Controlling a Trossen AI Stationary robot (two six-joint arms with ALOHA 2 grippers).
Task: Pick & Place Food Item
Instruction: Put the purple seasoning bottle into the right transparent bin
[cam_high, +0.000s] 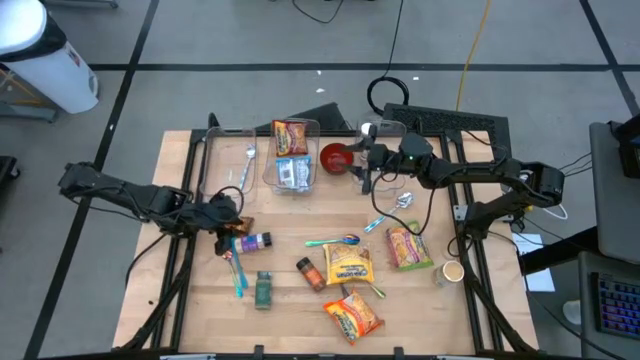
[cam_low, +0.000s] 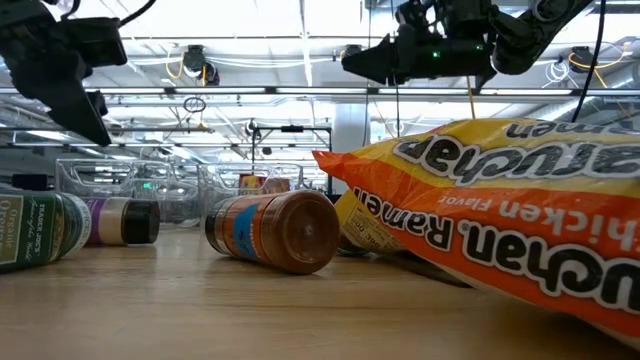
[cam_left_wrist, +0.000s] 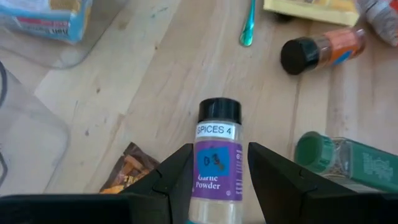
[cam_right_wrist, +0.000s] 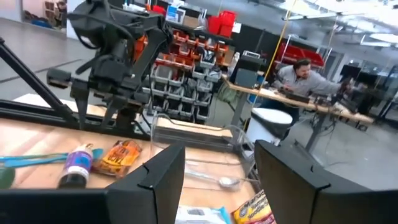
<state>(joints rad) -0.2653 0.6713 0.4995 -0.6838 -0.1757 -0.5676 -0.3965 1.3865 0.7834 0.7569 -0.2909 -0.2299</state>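
Several ramen packets lie on the wooden table: one (cam_high: 349, 265) in the middle, one (cam_high: 408, 247) to its right, one (cam_high: 352, 315) near the front edge. Another ramen packet (cam_high: 290, 135) and a blue packet (cam_high: 293, 173) lie in a clear bin. My left gripper (cam_high: 230, 217) hangs open above the table's left half. A purple-labelled garlic powder jar (cam_left_wrist: 216, 165) lies on its side on the wood below and beyond the gripper, with a brown snack packet (cam_left_wrist: 127, 173) beside it. My right gripper (cam_high: 362, 165) stands open and raised at the far side, next to a red bowl (cam_high: 335, 157).
A second clear bin (cam_high: 228, 160) holding a spoon stands at the far left. A brown spice jar (cam_high: 310, 272), a green jar (cam_high: 263, 288), teal utensils (cam_high: 237, 270) and a paper cup (cam_high: 453, 272) lie about. A person (cam_right_wrist: 305, 78) sits at a desk beyond the table.
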